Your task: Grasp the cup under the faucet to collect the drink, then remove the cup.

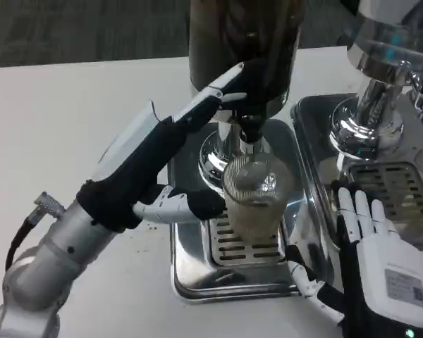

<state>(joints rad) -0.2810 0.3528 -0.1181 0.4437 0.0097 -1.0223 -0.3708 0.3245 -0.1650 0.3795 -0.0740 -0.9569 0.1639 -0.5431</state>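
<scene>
Head view: one cup point(256, 199) under one faucet point(249, 130) — left robot hand point(170, 165) open beside it, right robot hand point(370, 257) spread wide.

Wide bare room lies on the bench point(70, 120) toward its left edge and far left corner. The cup point(257, 197) on the drip tray point(190, 271) is hemmed in: the faucet point(248, 134) hangs right over its mouth, the dispenser's chrome column point(218, 158) stands just behind, and the left hand point(162, 158) crosses its left side, fingers point(218, 91) reaching up to the dispenser. Rightward (a tight lane) the second tray point(317, 162) and right hand point(370, 260) crowd in. The cup's near side, over the grille, stays open.
</scene>
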